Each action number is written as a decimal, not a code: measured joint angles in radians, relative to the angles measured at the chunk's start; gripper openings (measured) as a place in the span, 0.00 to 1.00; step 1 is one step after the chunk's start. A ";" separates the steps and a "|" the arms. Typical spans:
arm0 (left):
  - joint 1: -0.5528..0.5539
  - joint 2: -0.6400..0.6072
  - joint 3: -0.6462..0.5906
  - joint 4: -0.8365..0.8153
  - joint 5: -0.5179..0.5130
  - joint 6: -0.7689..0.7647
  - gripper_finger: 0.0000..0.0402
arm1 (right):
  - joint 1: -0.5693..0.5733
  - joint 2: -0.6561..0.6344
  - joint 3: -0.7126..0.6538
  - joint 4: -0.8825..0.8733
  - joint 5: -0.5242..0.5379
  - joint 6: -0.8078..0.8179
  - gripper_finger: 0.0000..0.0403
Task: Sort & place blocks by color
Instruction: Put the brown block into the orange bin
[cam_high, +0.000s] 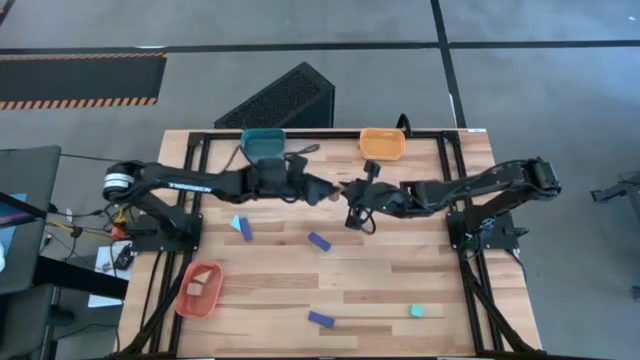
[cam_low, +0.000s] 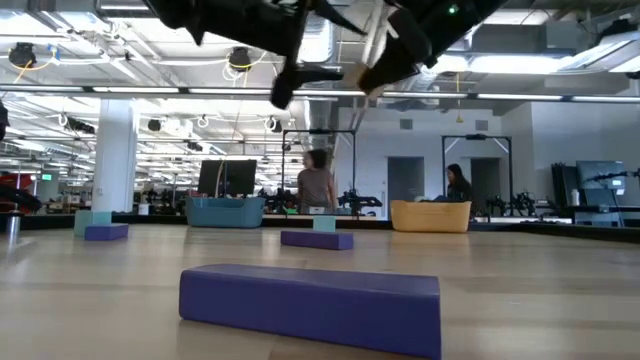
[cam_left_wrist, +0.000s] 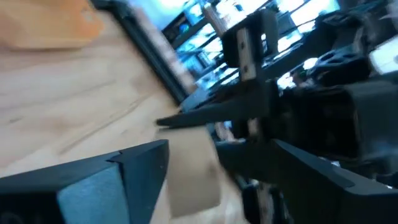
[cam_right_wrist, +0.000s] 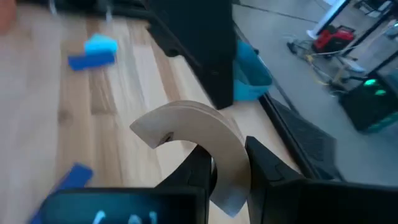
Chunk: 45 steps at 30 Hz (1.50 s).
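Fingers of right gripper pinch tan arch block; left gripper close opposite, finger state unclear.

**Object counts on the table**

Three dark blue bars: one, a second, a third. Two cyan chunks. Three trays: teal, yellow, orange. One curved tan wooden piece.
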 joint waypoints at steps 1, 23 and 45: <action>-0.010 0.020 0.002 0.046 -0.004 0.000 0.68 | 0.008 0.006 0.000 0.009 0.015 -0.004 0.15; -0.045 0.069 0.191 -0.284 -0.072 0.153 0.40 | 0.125 0.005 0.002 0.042 0.215 -0.094 0.15; 0.010 -0.006 0.195 -0.467 -0.034 0.229 0.26 | 0.089 0.005 0.027 0.013 0.205 0.181 0.32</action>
